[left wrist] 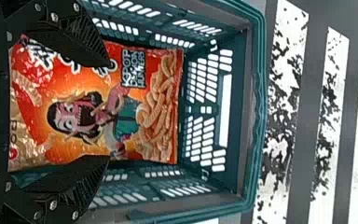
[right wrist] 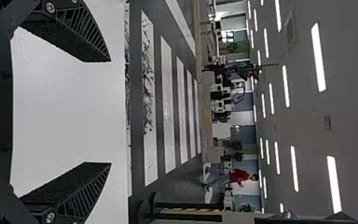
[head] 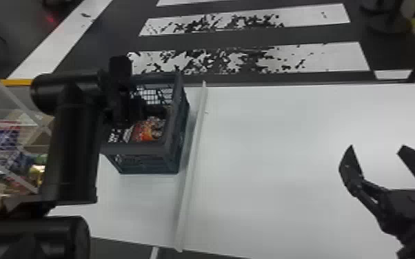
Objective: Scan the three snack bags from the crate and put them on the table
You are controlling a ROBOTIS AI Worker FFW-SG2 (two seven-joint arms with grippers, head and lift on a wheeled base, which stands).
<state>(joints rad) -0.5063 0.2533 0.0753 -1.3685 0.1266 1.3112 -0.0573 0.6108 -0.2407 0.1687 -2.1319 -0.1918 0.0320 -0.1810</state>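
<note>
White table [head: 269, 155], striped floor [head: 320, 38] beyond far edge. Head view: crate [head: 134, 148] on left of table, snack bag [head: 148, 131] inside; right gripper [head: 377, 146] at right, fingers spread.
Left wrist view: left gripper [left wrist: 109, 111] at bag, fingers apart near its two side edges. Best centre bag, close softly, lift straight past rim.
Right wrist view: fingers wide; likely best kept aside meanwhile.

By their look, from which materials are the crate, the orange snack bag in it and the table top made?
The crate looks like rigid moulded plastic, smooth with a slight sheen, as its slotted walls suggest. The snack bag seems thin glossy film: it has crinkles and bright glints. The table top is smooth, white and faintly reflective, perhaps laminate or painted board.
</note>
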